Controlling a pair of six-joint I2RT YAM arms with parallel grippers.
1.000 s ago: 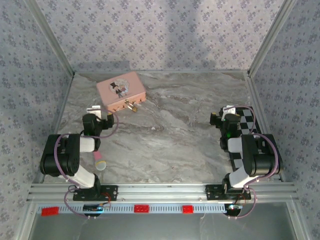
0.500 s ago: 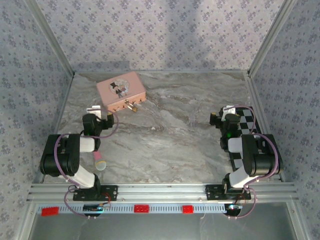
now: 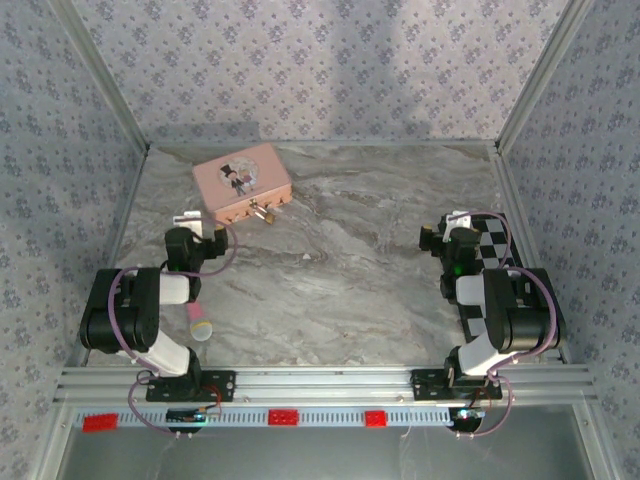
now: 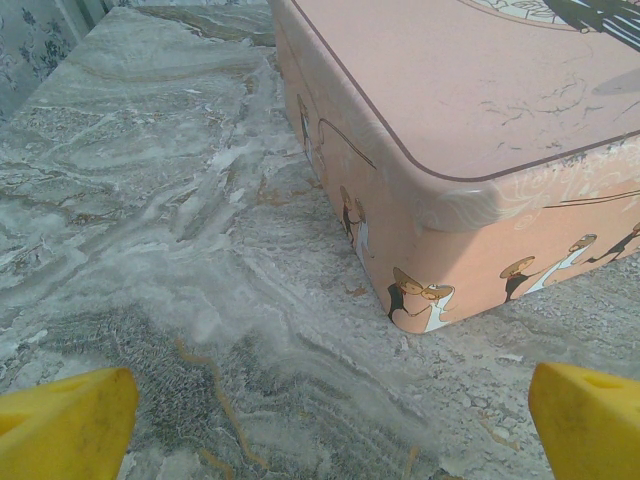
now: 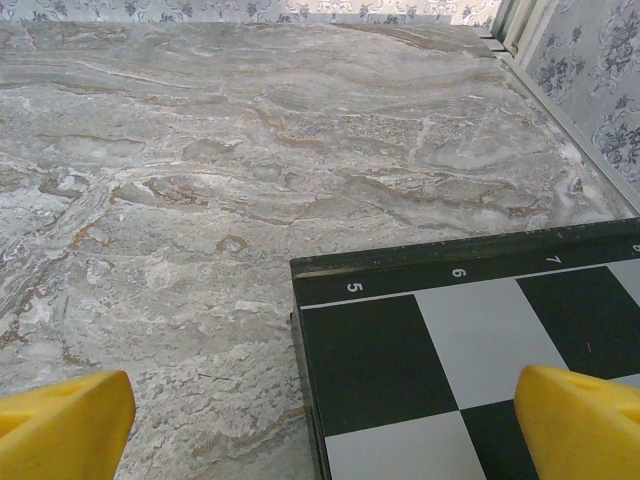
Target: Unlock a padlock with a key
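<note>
The tiny brass padlock (image 3: 262,212) hangs at the front edge of a pink box (image 3: 243,180) at the back left of the table. My left gripper (image 3: 200,222) is held low over the table just near-left of the box, a short way from the padlock. In the left wrist view the gripper (image 4: 325,440) is open, its yellow fingertips (image 4: 60,425) wide apart, with a corner of the pink box (image 4: 480,150) just ahead. My right gripper (image 3: 445,226) sits at the right, and in its wrist view it (image 5: 320,430) is open and empty over a checkerboard's corner. The key is out of view.
A black and white checkerboard (image 3: 497,248) lies along the right wall under the right arm. A pink stick with a pale yellow disc (image 3: 200,322) lies near the left arm's base. Patterned walls (image 3: 330,70) close in the marble table (image 3: 350,250) on three sides.
</note>
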